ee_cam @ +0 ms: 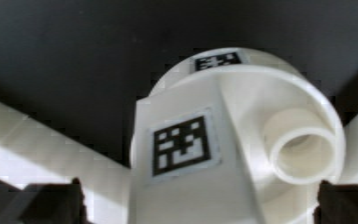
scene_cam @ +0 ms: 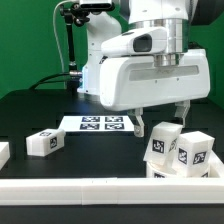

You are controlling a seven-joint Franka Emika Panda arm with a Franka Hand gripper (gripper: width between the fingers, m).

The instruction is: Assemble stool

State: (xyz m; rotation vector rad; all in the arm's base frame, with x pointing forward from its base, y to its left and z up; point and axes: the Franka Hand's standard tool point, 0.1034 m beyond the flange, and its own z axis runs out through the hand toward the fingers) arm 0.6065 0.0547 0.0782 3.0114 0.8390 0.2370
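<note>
My gripper [scene_cam: 160, 116] hangs open just above a cluster of white tagged stool parts at the exterior view's right. One blocky leg [scene_cam: 164, 144] stands under the fingers, with a second tagged part [scene_cam: 196, 151] beside it. In the wrist view the leg [ee_cam: 194, 150], with its tag, fills the space between my dark fingertips [ee_cam: 44, 200], and the gripper [ee_cam: 194, 208] does not touch it. A rounded tagged part [ee_cam: 229, 72] lies behind it; I cannot tell if it is the seat. Another leg [scene_cam: 42, 142] lies alone at the left.
The marker board [scene_cam: 100, 123] lies flat on the black table behind the parts. A long white rail [scene_cam: 90, 190] runs along the front edge, and it also shows in the wrist view [ee_cam: 25, 135]. A small white piece [scene_cam: 3, 153] sits at the far left.
</note>
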